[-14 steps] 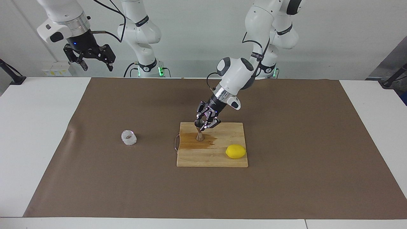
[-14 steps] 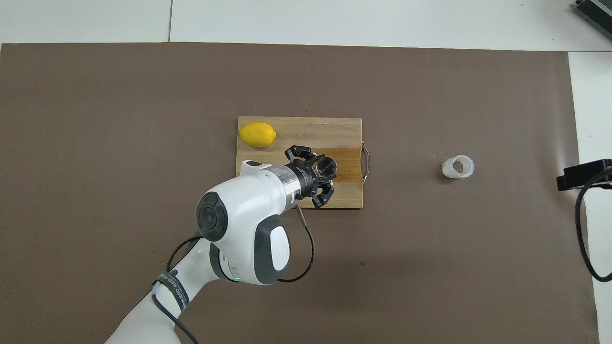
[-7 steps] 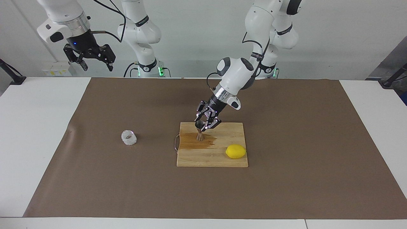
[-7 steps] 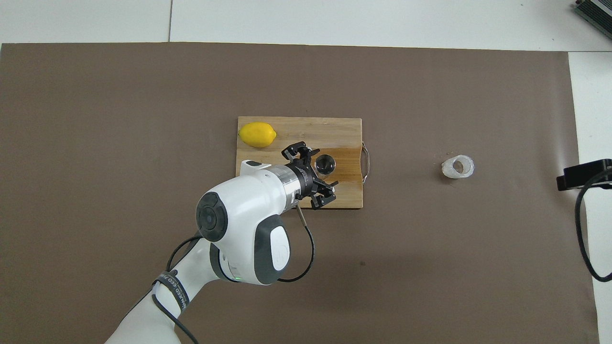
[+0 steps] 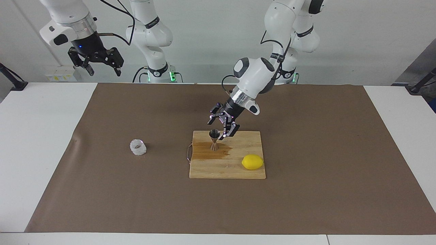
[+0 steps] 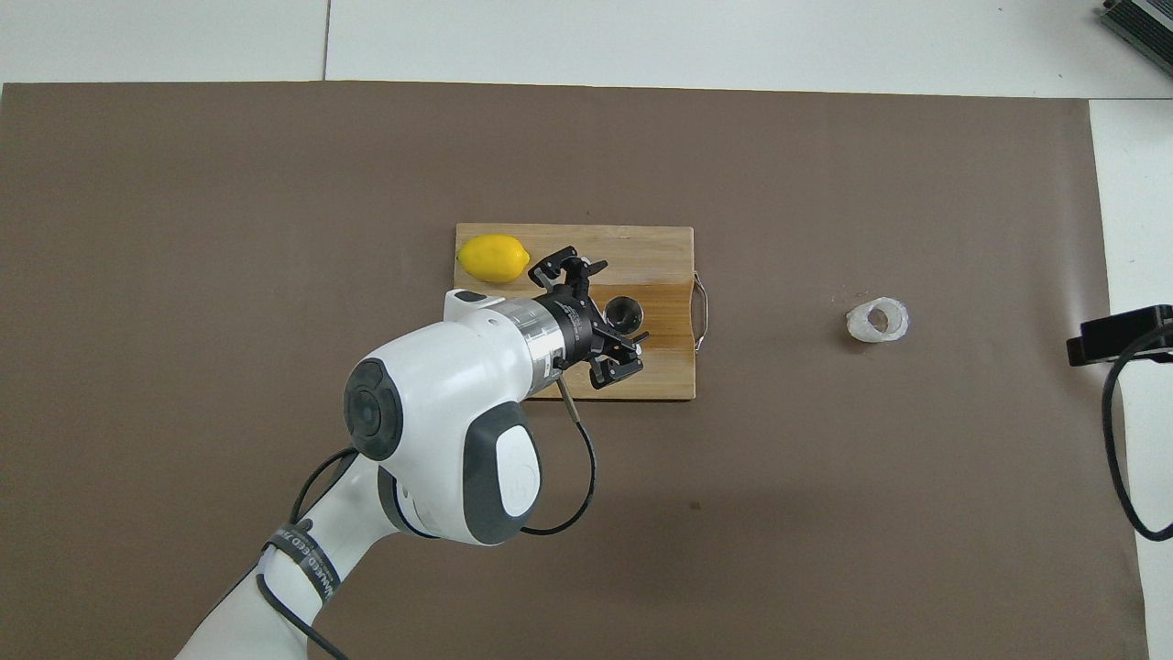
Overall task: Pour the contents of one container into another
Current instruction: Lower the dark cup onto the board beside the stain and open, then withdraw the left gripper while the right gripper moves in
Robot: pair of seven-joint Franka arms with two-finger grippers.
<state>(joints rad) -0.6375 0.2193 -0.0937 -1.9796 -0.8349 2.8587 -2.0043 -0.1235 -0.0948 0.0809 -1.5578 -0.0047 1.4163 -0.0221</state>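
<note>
The steel hourglass jigger [image 5: 214, 140] stands upright on the wooden cutting board [image 5: 238, 172], also seen from overhead [image 6: 627, 315]. My left gripper [image 5: 219, 128] is open and empty, tilted, raised a little above the jigger and apart from it; from overhead it [image 6: 591, 318] sits just beside the jigger's rim. The whitish bumpy cup [image 5: 138, 147] stands alone on the brown mat toward the right arm's end of the table, also in the overhead view [image 6: 878, 320]. My right gripper [image 5: 105, 69] waits high above the table's edge, open and empty.
A yellow lemon [image 5: 252, 162] lies on the board's corner, farther from the robots than the jigger. A dark wet stain [image 5: 211, 154] spreads on the board around the jigger. The board [image 6: 641, 247] has a wire handle [image 6: 701, 312] toward the cup.
My left gripper has opened off the jigger and risen back away from it. The jigger stays upright on the board. The right arm has not moved.
</note>
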